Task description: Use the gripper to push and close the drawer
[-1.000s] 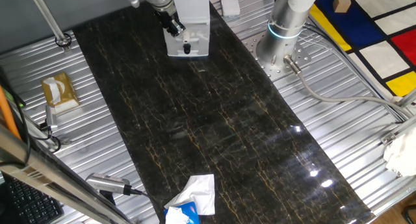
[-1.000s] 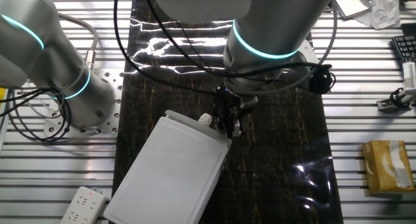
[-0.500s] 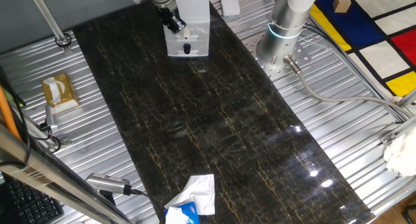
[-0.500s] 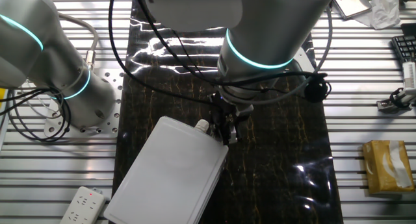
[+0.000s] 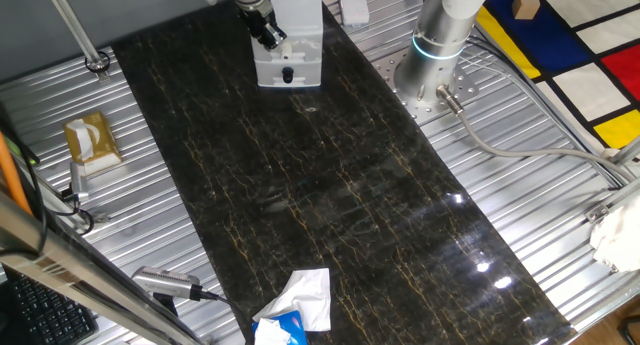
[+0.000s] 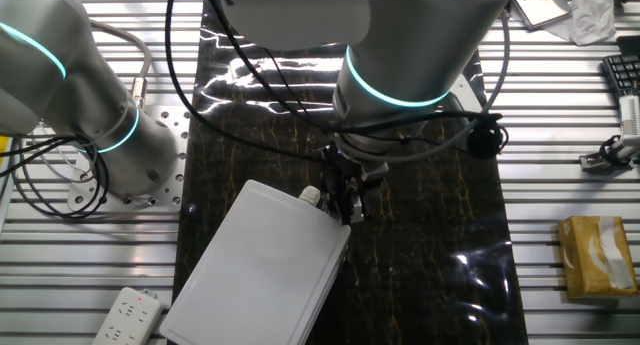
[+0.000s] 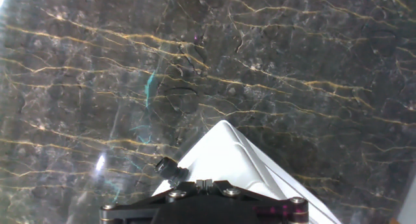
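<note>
One gripper [image 6: 347, 195], fingers together and empty, sits against the drawer [image 5: 289, 60] front beside its knob [image 5: 288, 75], placed so you can push; unit at bench [image 5: 330, 205] far end.

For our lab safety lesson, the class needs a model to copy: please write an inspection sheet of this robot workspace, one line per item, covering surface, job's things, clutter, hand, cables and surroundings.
Surface: dark marble mat with gold veins, lying on a ribbed metal table.
Job's things: white drawer at the mat's far end, knob facing the open mat.
Clutter: crumpled tissue at the mat's near edge; tissue box on the ribs; white power strip.
Hand: hand against the drawer front beside the knob; fingers shut.
Cables: black cables looping from the arm; grey hose across the ribs.
Surroundings: second silver arm on a round base; coloured floor mat; keyboard.
</note>
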Action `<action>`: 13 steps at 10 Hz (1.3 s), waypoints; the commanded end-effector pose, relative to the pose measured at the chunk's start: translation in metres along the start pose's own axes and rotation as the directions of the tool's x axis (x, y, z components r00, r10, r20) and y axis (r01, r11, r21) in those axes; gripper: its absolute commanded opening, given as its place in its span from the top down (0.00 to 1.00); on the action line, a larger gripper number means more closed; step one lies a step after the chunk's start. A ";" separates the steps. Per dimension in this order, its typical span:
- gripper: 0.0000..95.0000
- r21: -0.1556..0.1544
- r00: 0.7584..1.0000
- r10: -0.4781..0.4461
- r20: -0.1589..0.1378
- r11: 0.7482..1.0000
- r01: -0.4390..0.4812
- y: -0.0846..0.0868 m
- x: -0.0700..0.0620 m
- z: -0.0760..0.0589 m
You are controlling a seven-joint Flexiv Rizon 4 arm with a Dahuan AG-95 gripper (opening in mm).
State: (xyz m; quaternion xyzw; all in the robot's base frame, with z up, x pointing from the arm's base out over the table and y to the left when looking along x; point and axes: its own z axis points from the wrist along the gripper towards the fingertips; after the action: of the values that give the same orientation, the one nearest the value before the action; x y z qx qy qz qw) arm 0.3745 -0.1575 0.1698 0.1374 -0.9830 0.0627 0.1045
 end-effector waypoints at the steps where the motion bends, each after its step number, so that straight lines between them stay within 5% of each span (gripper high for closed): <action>1: 1.00 -0.006 1.000 -0.002 0.000 1.000 0.002 -0.001 0.001 -0.001; 8: 1.00 -0.005 1.000 0.005 0.013 1.000 -0.004 0.000 -0.001 0.000; 10: 1.00 -0.058 0.997 0.078 0.028 0.995 -0.077 0.013 -0.013 -0.005; 12: 1.00 -0.068 0.992 0.121 0.042 0.991 -0.118 0.031 -0.033 -0.014; 13: 1.00 -0.113 0.984 0.155 0.088 0.983 -0.144 0.041 -0.043 -0.019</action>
State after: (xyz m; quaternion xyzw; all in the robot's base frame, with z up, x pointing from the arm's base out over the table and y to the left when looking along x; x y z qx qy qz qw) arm 0.4010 -0.1155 0.1734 0.0766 -0.9933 0.0296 0.0809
